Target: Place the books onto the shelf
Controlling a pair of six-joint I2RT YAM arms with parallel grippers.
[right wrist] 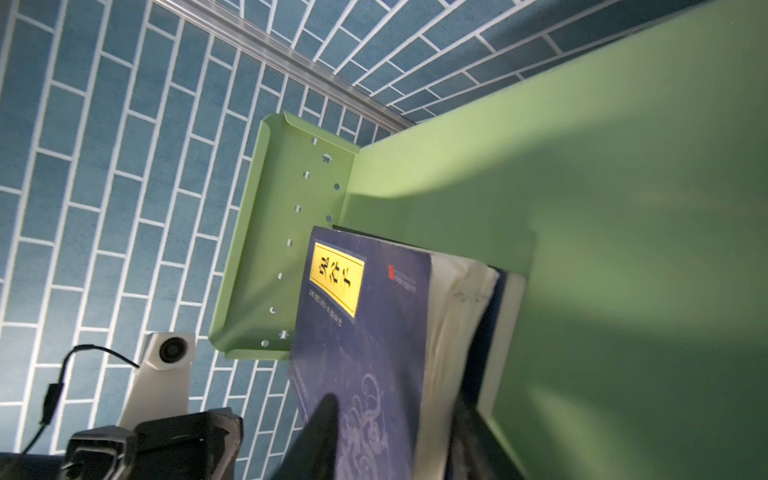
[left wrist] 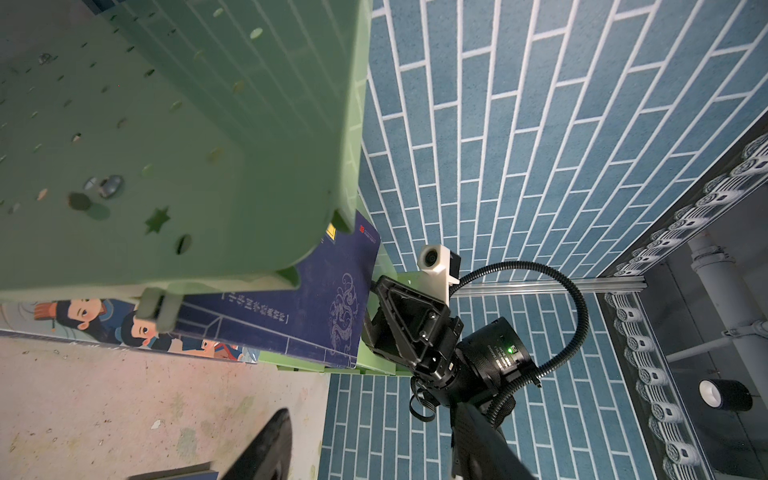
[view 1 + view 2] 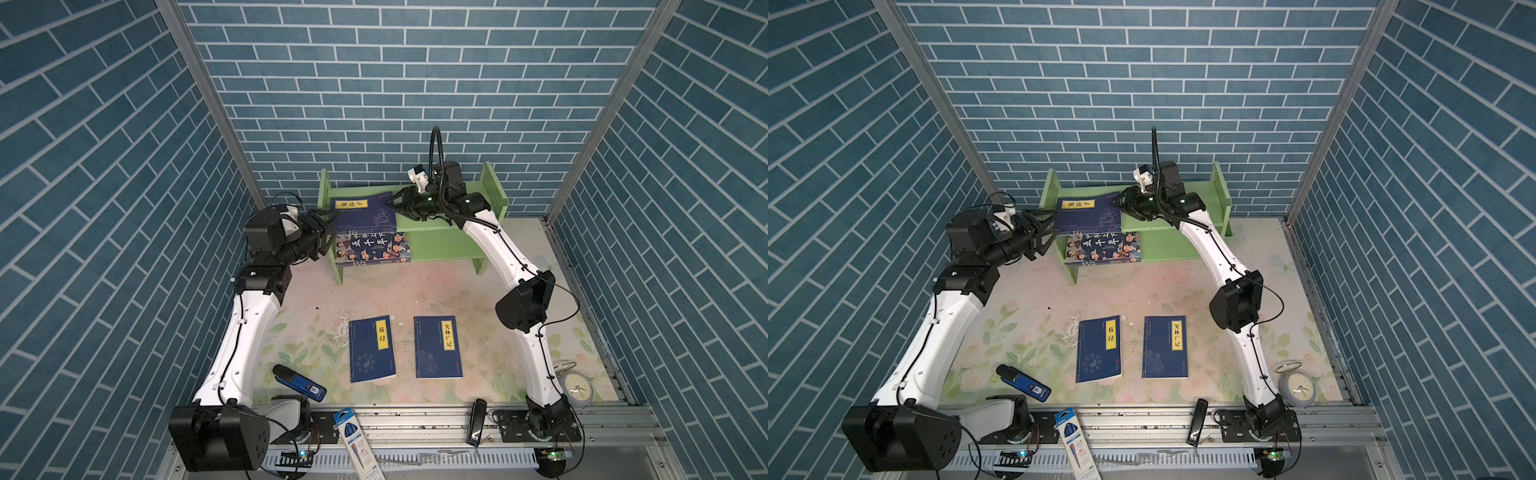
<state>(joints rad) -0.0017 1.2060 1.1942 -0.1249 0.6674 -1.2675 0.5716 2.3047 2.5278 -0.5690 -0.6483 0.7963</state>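
Observation:
The light green shelf (image 3: 440,249) (image 3: 1167,245) stands at the back of the table. A navy book with a yellow label (image 3: 365,214) (image 3: 1088,214) (image 1: 365,332) lies on its upper tier at the left. My right gripper (image 3: 395,204) (image 3: 1117,203) (image 1: 397,436) is open, its fingers straddling that book's right edge. The cartoon-face book (image 3: 374,249) (image 3: 1102,248) (image 2: 124,324) lies on the lower tier. Two more navy books (image 3: 372,349) (image 3: 438,347) lie flat on the table. My left gripper (image 3: 328,230) (image 3: 1047,228) (image 2: 374,453) is open and empty beside the shelf's left panel.
A blue handheld device (image 3: 299,382) lies at the front left. A pen package (image 3: 357,440) and a black bar (image 3: 477,422) rest on the front rail. An alarm clock (image 3: 575,388) sits by the right arm's base. Brick-pattern walls enclose three sides.

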